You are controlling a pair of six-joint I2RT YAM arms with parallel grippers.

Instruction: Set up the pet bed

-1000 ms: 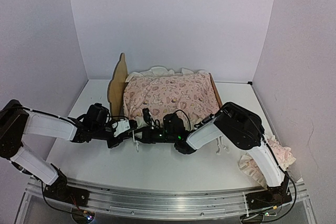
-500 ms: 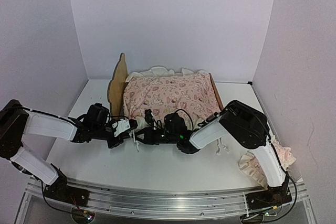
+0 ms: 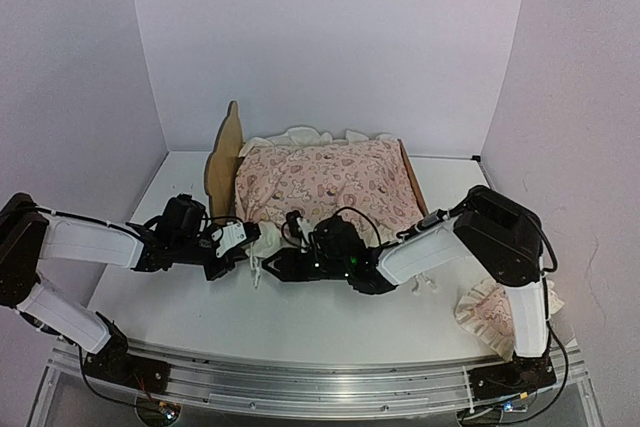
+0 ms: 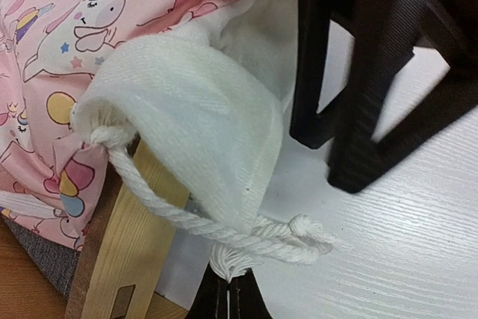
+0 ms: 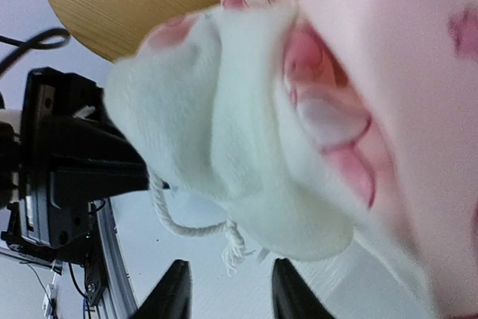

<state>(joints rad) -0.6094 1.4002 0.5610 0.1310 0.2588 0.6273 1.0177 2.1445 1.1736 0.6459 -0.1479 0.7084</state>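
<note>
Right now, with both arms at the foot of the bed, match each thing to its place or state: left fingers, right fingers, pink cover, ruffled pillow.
Things
1. left fingers
2. right fingers
3. pink cover
4. ruffled pillow

Place or state
A. lying on the bed
B. open
C. off the bed, far right
D. shut on the white cord

Pairs: 1-D, 2-B, 3-A, 4-C
</note>
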